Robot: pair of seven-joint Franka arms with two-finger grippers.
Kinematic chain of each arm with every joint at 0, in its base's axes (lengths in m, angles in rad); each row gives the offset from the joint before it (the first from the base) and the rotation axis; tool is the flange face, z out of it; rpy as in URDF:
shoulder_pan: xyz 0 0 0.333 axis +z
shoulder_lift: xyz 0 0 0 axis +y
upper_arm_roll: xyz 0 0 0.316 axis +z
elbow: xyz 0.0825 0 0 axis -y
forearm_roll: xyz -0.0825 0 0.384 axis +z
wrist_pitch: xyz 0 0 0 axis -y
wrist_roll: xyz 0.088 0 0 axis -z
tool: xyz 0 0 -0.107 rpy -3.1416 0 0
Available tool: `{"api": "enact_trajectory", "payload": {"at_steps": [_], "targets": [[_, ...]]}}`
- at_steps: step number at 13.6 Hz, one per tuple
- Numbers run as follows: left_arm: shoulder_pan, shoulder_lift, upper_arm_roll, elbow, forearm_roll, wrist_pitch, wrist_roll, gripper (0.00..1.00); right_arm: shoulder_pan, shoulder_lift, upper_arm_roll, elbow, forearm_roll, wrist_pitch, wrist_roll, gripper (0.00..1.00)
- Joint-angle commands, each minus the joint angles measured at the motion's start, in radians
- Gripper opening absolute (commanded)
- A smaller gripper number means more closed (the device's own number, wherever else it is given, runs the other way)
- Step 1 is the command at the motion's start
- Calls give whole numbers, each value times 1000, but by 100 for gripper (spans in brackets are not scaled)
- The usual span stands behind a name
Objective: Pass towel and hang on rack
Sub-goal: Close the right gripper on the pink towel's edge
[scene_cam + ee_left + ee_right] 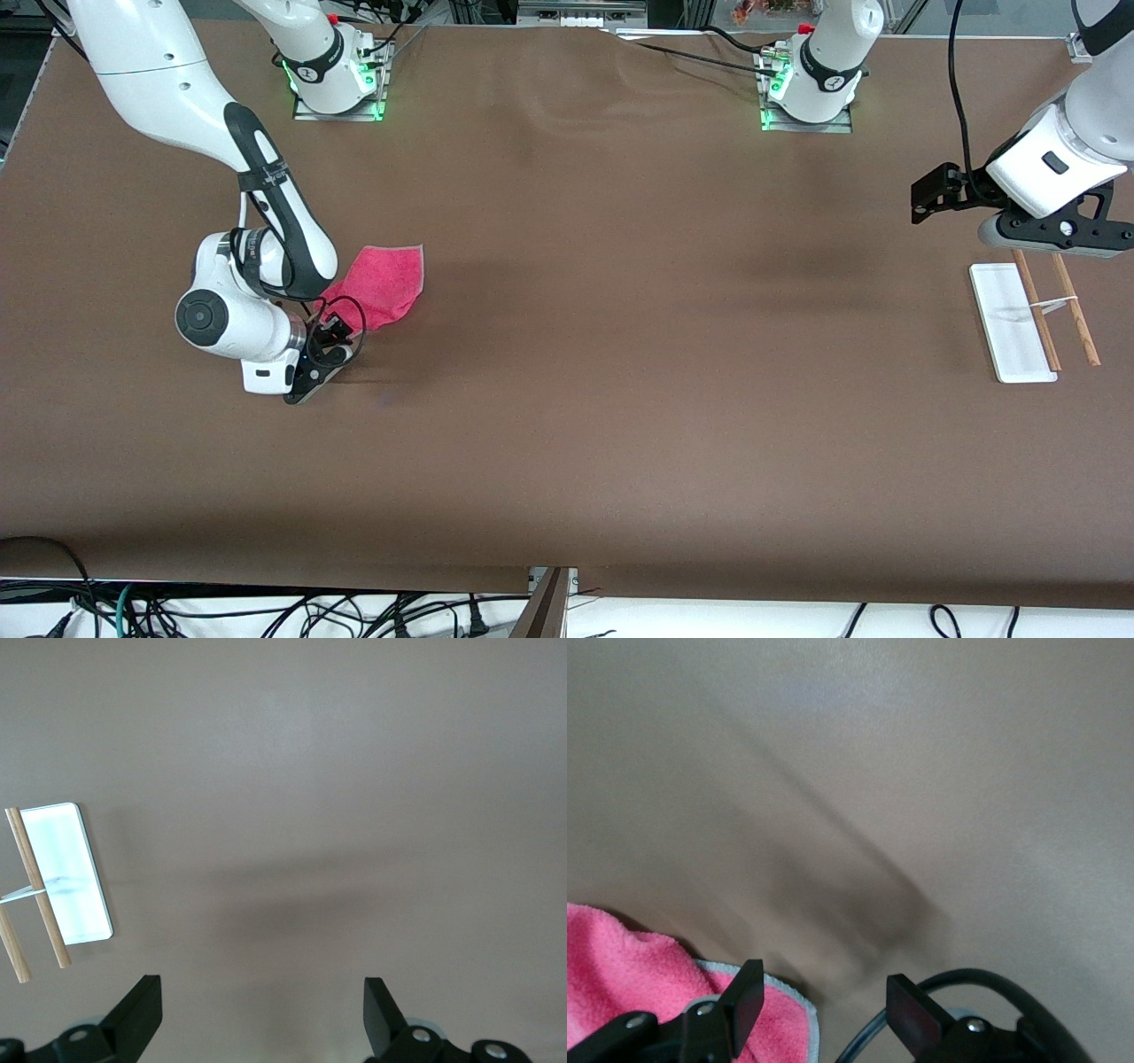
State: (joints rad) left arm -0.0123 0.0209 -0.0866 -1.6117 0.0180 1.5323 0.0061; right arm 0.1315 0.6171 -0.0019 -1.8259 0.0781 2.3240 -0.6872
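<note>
The pink-red towel (383, 282) lies flat on the brown table toward the right arm's end. My right gripper (324, 358) is low at the towel's corner nearer the front camera. In the right wrist view the gripper (824, 989) is open; one fingertip (747, 990) is over the towel's grey-trimmed corner (780, 1014), the other over bare table. The rack (1010, 323) lies at the left arm's end, with a white base and two wooden rods (1078, 312). My left gripper (1059, 232) hangs open and empty over the table just beside the rack's end. The rack also shows in the left wrist view (66, 873), off to one side of the gripper (263, 994).
A black cable (957, 988) loops beside the right gripper's finger. The brown cloth covers the whole table (620, 354). Both arm bases (337, 84) stand along the edge farthest from the front camera. Cables lie under the table's near edge (266, 611).
</note>
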Motion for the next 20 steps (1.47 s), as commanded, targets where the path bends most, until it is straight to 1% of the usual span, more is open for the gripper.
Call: {"api": "enact_trajectory", "payload": {"at_steps": [1,2,4,6,8,9,13,14,16,18,19,20], "targets": [[2,-1,2,16,-15,-17,11,100,-10,-30,5,-53,22,23,-32,68],[2,-1,2,16,-15,-17,11,100,-10,-36,3,-65,28,31,-34,68],[2,-1,2,16,-15,-17,11,100,-10,-42,3,-76,28,37,-34,63],[2,-1,2,16,-15,-17,11,100,-18,-40,3,-78,28,46,-35,53],[2,-1,2,16,-15,-17,11,100,-20,-40,3,-78,29,46,-37,51],[2,-1,2,16,-15,-17,11,100,-20,-40,3,-79,29,46,-37,48],[2,-1,2,16,-15,-17,11,100,-23,-39,3,-85,32,49,-35,48],[2,-1,2,16,-15,-17,11,100,-23,-39,3,-90,49,49,-37,49],[2,-1,2,16,-15,-17,11,100,-23,-40,3,-104,65,60,-37,51],[2,-1,2,16,-15,-17,11,100,-23,-40,3,-110,65,71,-37,51],[2,-1,2,16,-15,-17,11,100,-23,-40,3,-110,65,71,-37,49],[2,-1,2,16,-15,-17,11,100,-23,-40,3,-110,65,71,-38,38]]}}
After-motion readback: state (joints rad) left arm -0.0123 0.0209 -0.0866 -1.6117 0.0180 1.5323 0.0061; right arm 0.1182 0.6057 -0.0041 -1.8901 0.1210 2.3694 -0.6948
